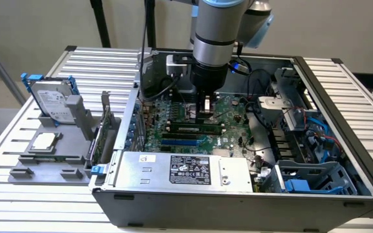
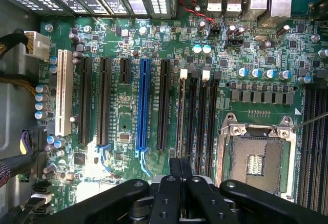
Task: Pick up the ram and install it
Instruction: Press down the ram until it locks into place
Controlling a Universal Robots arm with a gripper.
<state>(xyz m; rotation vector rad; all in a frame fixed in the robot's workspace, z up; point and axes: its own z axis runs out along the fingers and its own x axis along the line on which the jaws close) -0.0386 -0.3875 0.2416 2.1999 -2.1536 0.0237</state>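
- The robot arm (image 1: pixel 215 34) is reaching straight down into the open computer case (image 1: pixel 238 194), its gripper (image 1: pixel 207 108) hanging just over the motherboard (image 1: pixel 186 121) near the case's middle.
- In the wrist view the gripper's (image 2: pixel 180 166) two black fingertips (image 2: pixel 175 165) are pressed together, with no gap between them and nothing pinched.
- The ram (image 1: pixel 196 129) is standing on edge in one of the memory slots, just below the gripper at about 6 o'clock from it in the exterior view; it is looking seated in a slot, with the gripper hovering close above and apart from it.
- In the wrist view the ram (image 2: pixel 182 112) is showing edge-on as a thin strip in the slot nearest the black expansion slots, with white latches (image 2: pixel 183 73) at the slot ends.
- The bare CPU socket (image 2: pixel 256 157) is sitting at 3 o'clock of those memory slots, and a blue expansion slot (image 2: pixel 142 103) at 9 o'clock.
- The power supply (image 1: pixel 186 170) is filling the case's near edge, at 6 o'clock from the gripper.
- Outside the case, at 9 o'clock, a grey fixture (image 1: pixel 54 155) is holding a hard drive (image 1: pixel 52 99) propped upright, a processor chip (image 1: pixel 45 141) lying flat, and an expansion card (image 1: pixel 103 128) standing on edge.
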